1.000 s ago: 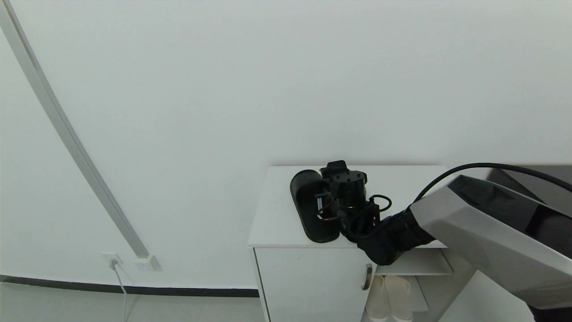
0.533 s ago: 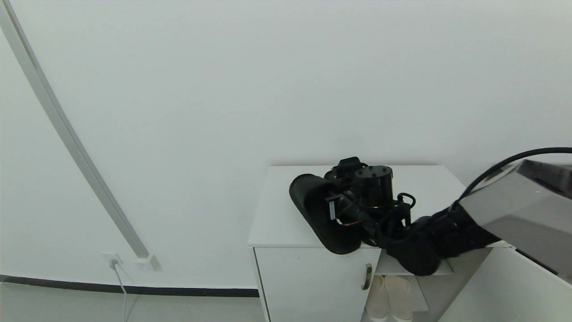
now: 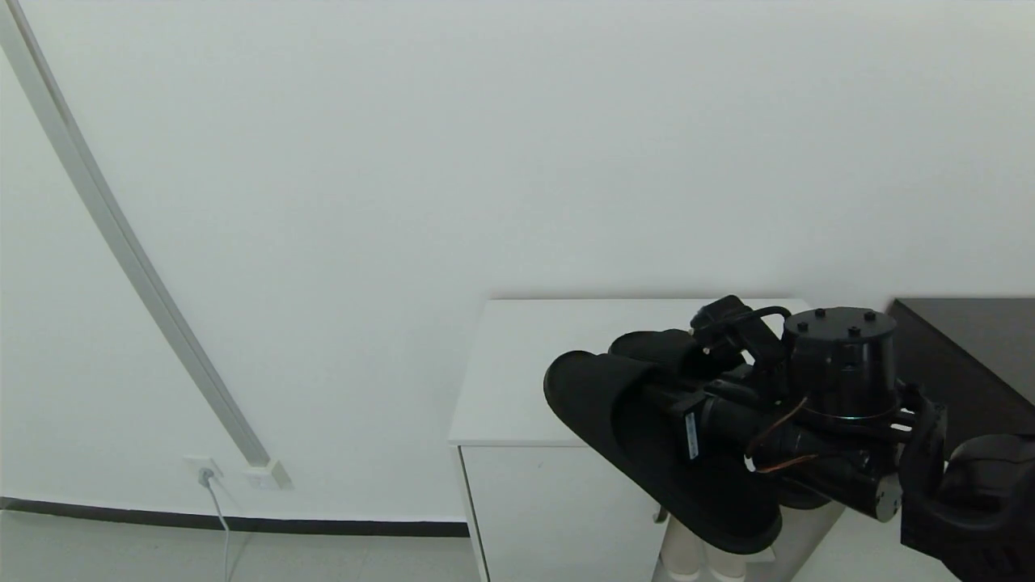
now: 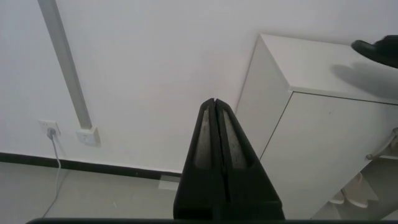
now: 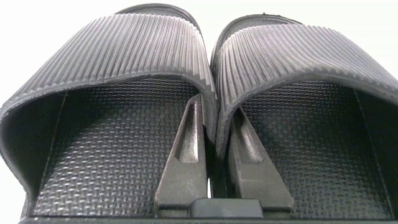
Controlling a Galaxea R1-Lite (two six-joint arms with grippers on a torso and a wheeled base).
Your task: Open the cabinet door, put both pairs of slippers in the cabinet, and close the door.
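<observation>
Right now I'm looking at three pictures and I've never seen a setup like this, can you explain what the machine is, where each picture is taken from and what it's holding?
This is a two-armed robot on wheels. The wide picture comes from a camera on its head, facing a white cabinet against a wall. The other two come from cameras on its wrists. The right wrist picture looks along the right tool, whose two fingers pinch the black slippers together by their inner sides, in the air near the cabinet top. The left wrist picture shows the left tool, shut and holding nothing, off to the cabinet's side. A pale pair of slippers sits low inside the cabinet.
</observation>
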